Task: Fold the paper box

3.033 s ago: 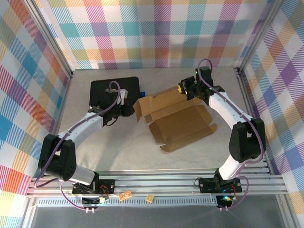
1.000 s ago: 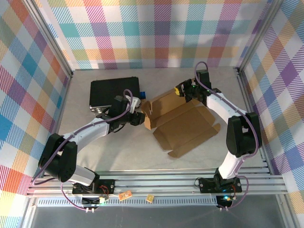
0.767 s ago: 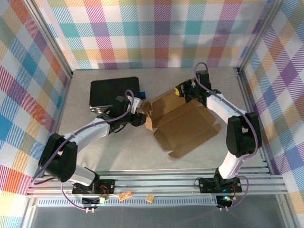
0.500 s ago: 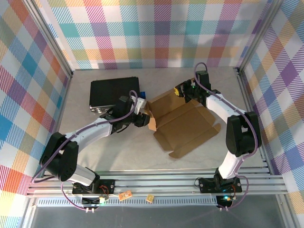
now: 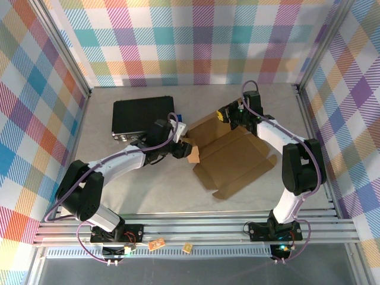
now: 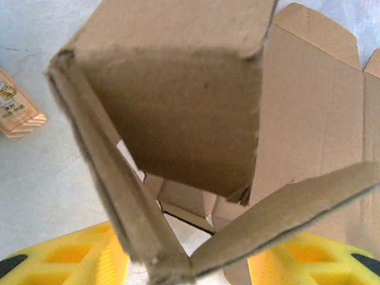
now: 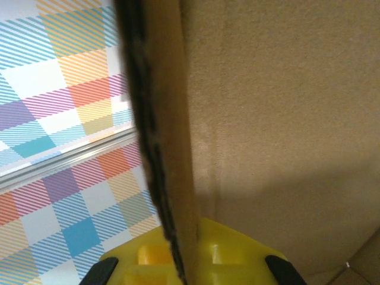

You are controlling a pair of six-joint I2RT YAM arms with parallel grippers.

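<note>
Pale table (image 5: pixel 148 190), plaid walls round it. The paper box (image 5: pixel 234 157) lies mostly flat right of centre in the top view, a brown die-cut sheet with its left-end flaps raised and its long panel running toward lower right. Black case (image 5: pixel 139 114) sits upper left of the box, apart from it.

Left gripper (image 5: pixel 183 148) is at the box's left end, just right of the case. In the left wrist view the paper box (image 6: pixel 178 107) fills the upper centre. Two of its flaps meet in a V at bottom centre, right between the yellow fingers (image 6: pixel 77 255). Left gripper (image 6: pixel 187 264) has its jaws apart, straddling that V; cannot tell if the pads touch the cardboard.

Right gripper (image 5: pixel 227 113) is at the box's far edge, upper right of centre. In the right wrist view a cardboard edge of the paper box (image 7: pixel 279 119) runs top to bottom into the right gripper (image 7: pixel 184 270). Its yellow fingers (image 7: pixel 231 255) are closed tight on that edge.

Small orange-and-white packet (image 6: pixel 18 116) lies on the table at the left edge of the left wrist view, clear of the box.
</note>
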